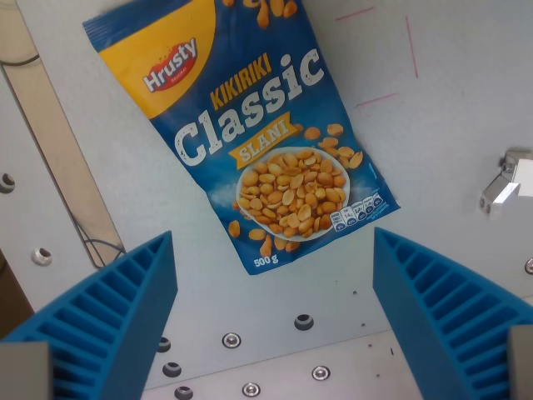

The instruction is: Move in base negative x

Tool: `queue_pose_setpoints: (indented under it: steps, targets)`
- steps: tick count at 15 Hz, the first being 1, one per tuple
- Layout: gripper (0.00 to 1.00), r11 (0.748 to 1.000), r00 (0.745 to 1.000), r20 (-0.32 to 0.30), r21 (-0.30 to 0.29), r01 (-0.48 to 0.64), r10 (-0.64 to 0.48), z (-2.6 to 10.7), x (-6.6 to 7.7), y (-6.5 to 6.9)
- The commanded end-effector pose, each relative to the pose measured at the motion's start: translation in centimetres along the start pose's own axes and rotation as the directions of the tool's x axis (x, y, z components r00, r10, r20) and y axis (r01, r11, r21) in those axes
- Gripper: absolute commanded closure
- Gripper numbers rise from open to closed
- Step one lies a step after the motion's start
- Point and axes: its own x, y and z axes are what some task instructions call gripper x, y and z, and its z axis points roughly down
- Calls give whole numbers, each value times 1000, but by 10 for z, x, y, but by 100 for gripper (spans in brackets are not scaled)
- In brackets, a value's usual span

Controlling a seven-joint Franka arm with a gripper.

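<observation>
Below the wrist camera, a blue peanut bag (243, 133) lying flat on the pale grey bench (450, 125), printed "Hrusty Kikiriki Classic Slani". Long axis on a diagonal, running from the wrist view's upper left down toward its lower right, one bottom corner reaching toward the gap between the jaws. Gripper (275, 321) empty, jaws spread wide, holding nothing. Two ribbed blue fingers (108, 317) rising from the lower corners of the view, one on each side, neither touching the bag. Bag ahead of the fingertips, toward the top of the view, close but apart. Bolt holes (303, 322) dotted across the bench between the fingers. Faint pink marks (391, 42) drawn on the surface near the upper right. Small metal bracket (505, 185) at the right edge. Task names no object, only a straight shift of the arm; its direction in this view cannot be judged.
</observation>
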Motion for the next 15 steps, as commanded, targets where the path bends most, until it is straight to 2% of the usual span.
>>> queue_pose_setpoints:
  steps: [1,15]
  targets:
    - [0,1000,1000,-3,1,0,0,-2,-5,3]
    - [0,1000,1000,-3,1,0,0,5,-75,36]
